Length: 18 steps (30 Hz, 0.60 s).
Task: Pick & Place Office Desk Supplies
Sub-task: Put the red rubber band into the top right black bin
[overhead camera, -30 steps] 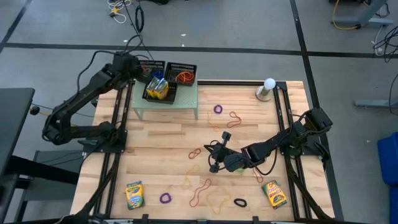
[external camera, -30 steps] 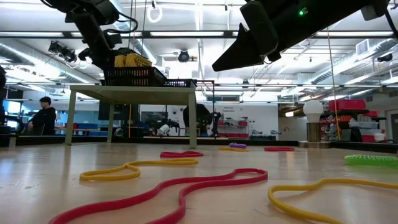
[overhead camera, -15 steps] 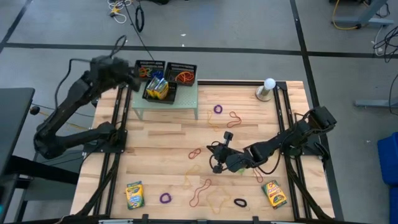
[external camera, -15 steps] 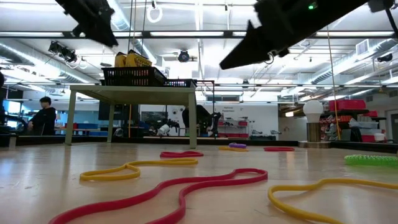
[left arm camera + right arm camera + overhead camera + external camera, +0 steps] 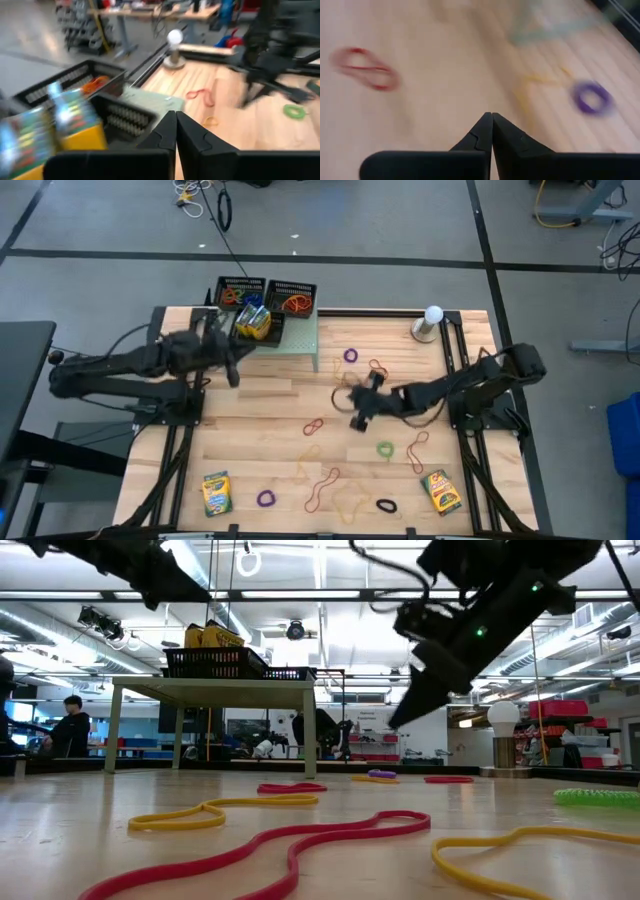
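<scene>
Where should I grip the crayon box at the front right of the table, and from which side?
Come straight down on the crayon box and pinch across its two long edges. It lies flat and slightly angled on the wood, so turn the jaws to match. The shut right gripper is nearer, but must open first.

The table is pale, matt planked wood; the trays are black mesh; the rubber bands look smooth, slightly glossy.
</scene>
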Motion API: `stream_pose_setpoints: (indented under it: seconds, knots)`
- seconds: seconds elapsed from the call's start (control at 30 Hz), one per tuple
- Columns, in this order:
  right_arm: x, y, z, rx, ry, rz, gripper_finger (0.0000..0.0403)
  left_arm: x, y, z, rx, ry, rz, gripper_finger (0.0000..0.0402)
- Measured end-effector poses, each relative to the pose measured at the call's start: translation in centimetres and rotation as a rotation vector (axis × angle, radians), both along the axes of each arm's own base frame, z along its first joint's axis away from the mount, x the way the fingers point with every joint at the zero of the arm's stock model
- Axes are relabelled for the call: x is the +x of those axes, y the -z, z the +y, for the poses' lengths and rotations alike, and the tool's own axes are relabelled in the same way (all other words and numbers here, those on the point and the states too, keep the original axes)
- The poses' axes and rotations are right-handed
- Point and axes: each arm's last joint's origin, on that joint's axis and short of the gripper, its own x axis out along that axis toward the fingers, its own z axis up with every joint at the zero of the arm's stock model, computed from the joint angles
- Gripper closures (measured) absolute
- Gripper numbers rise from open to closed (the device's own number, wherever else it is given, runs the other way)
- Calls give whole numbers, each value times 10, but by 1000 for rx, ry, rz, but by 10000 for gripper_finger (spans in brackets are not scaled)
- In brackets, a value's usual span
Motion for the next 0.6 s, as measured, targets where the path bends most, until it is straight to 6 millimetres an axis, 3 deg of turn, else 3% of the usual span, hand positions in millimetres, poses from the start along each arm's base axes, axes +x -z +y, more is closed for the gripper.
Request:
stream_pose_setpoints:
  seconds: [0.27, 0.4, 0.6]
  knots:
    - [-35, -2, -64, 141, 351, 216, 333, 11, 33, -27, 105, 77, -58, 380]
    - [-47, 12, -84, 245, 398, 246, 286, 8, 47, -30, 113, 107, -93, 384]
    - [-66, 33, -106, 249, 477, 235, 237, -1, 69, -29, 124, 135, -99, 389]
